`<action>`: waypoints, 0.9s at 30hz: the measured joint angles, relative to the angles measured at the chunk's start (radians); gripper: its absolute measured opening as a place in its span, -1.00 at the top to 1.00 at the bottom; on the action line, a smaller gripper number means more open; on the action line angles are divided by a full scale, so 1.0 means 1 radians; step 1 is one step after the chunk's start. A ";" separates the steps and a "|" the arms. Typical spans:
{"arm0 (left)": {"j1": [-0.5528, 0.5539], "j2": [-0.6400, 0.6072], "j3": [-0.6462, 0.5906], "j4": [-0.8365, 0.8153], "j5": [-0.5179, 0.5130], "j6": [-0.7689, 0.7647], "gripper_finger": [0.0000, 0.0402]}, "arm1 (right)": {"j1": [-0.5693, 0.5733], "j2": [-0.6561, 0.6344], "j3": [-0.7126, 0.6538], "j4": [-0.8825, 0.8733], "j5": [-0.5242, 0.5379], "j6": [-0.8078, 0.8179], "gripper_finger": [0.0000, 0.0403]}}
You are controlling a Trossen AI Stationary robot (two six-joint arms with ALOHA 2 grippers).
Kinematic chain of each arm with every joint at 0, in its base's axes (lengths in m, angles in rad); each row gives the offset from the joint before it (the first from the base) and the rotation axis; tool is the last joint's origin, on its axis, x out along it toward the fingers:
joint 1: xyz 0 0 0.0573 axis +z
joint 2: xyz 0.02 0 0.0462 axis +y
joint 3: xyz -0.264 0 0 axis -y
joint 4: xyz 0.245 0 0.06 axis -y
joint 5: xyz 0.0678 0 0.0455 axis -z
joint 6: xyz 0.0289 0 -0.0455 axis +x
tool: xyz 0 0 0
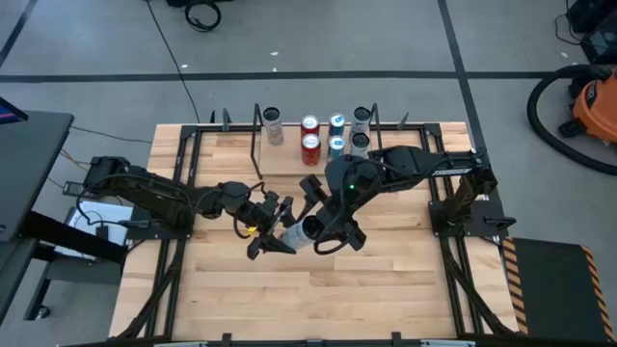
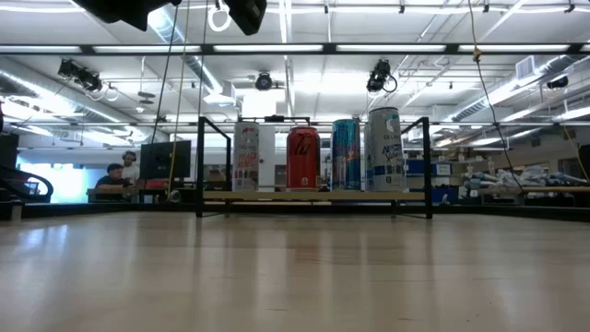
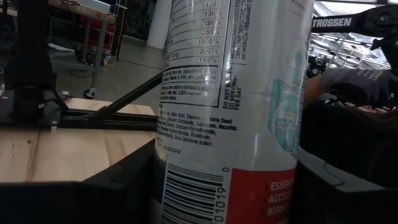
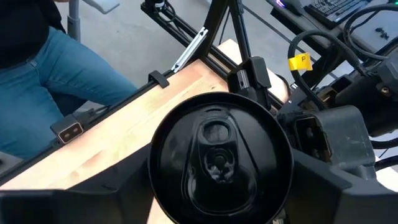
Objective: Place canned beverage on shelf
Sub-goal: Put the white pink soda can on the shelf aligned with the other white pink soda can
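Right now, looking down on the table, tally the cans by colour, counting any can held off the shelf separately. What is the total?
Red cans: 2
Blue cans: 2
White or silver cans on the shelf: 3
White can held off the shelf: 1
Total: 8

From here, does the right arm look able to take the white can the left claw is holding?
Probably yes: the right claw already straddles the tall white can's top end, with nothing between them.
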 joint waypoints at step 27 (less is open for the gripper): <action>-0.003 -0.002 0.002 -0.024 -0.069 0.124 -0.50 | 0.002 0.000 -0.006 -0.025 0.050 0.006 -0.31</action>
